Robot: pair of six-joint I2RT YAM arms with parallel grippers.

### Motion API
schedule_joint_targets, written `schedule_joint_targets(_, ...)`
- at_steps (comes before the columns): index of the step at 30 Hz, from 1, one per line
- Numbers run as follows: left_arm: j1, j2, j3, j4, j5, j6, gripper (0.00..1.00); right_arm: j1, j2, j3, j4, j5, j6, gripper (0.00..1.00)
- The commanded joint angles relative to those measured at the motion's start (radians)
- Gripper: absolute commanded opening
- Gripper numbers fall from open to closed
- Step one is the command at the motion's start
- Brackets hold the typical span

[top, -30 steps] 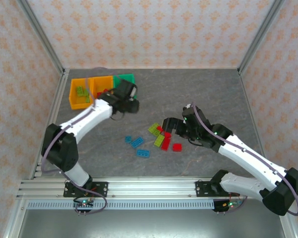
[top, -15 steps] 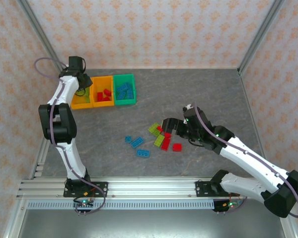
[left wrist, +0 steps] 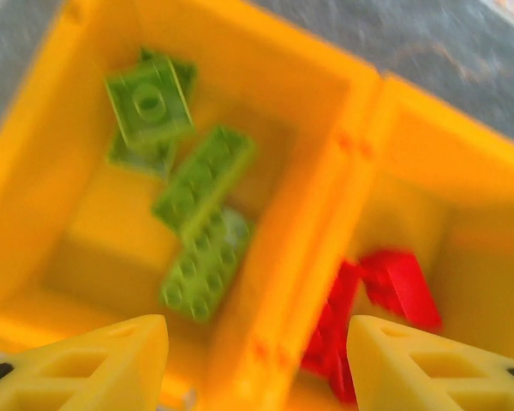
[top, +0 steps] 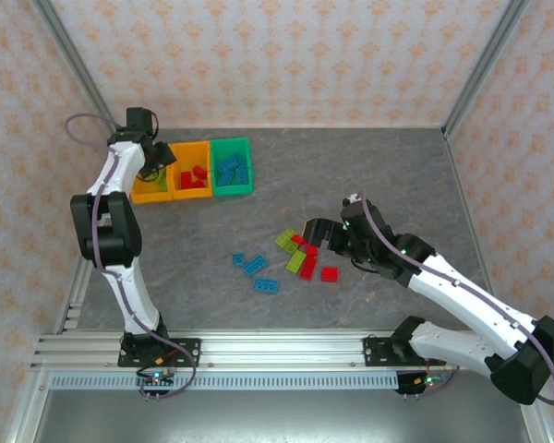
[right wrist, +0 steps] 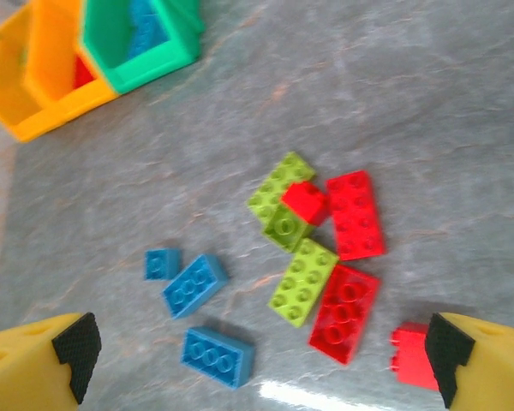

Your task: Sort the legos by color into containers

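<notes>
Three joined containers stand at the back left: a left orange bin (top: 148, 192) with lime legos (left wrist: 197, 184), a middle orange bin (top: 192, 191) with red legos (left wrist: 394, 282), and a green bin (top: 231, 187) with blue ones. My left gripper (top: 151, 159) hovers over the left orange bin, just by the wall (left wrist: 325, 223) it shares with the middle bin. It is open (left wrist: 257, 360) with nothing between its fingers. Loose blue (right wrist: 194, 284), lime (right wrist: 303, 270) and red (right wrist: 355, 214) legos lie mid-table. My right gripper (top: 316, 231) hangs open (right wrist: 257, 360) above them.
The table's left frame rail (top: 92, 231) runs close beside the bins and the left arm. A separate red brick (right wrist: 414, 355) lies by my right fingertip (right wrist: 450, 351). Bare grey tabletop (top: 388, 175) stretches between the bins and the brick pile and to the right.
My left arm has swung from beside the green bin to over the left orange bin, and its jaws have opened. The right arm has stayed nearly still.
</notes>
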Motion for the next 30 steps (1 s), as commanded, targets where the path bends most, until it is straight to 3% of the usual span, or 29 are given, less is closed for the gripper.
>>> schedule_joint_targets(1,-0.103,-0.23,-0.107,0.096,0.042,-0.04,0.57,0.006,0.036,0.02,-0.128,0.177,0.05,0.99)
schedule_joint_targets(10,-0.486,-0.574,-0.279,0.006,-0.033,0.196,0.57,0.004,0.12,-0.088,-0.114,0.107,0.073,0.99)
schedule_joint_targets(15,-0.639,-0.685,-0.299,-0.123,-0.091,0.322,0.6,0.004,0.23,-0.117,-0.09,0.053,0.047,0.98)
schedule_joint_targets(21,-0.669,-0.783,-0.344,-0.183,0.011,0.447,0.7,0.005,0.388,-0.097,-0.038,-0.01,0.024,0.8)
schedule_joint_targets(26,-0.669,-0.824,-0.432,-0.179,0.096,0.56,0.87,0.004,0.451,-0.085,-0.02,-0.021,0.029,0.62)
schedule_joint_targets(30,-0.669,-0.822,-0.448,-0.21,0.26,0.632,0.98,0.004,0.42,-0.085,-0.047,0.007,0.044,0.47)
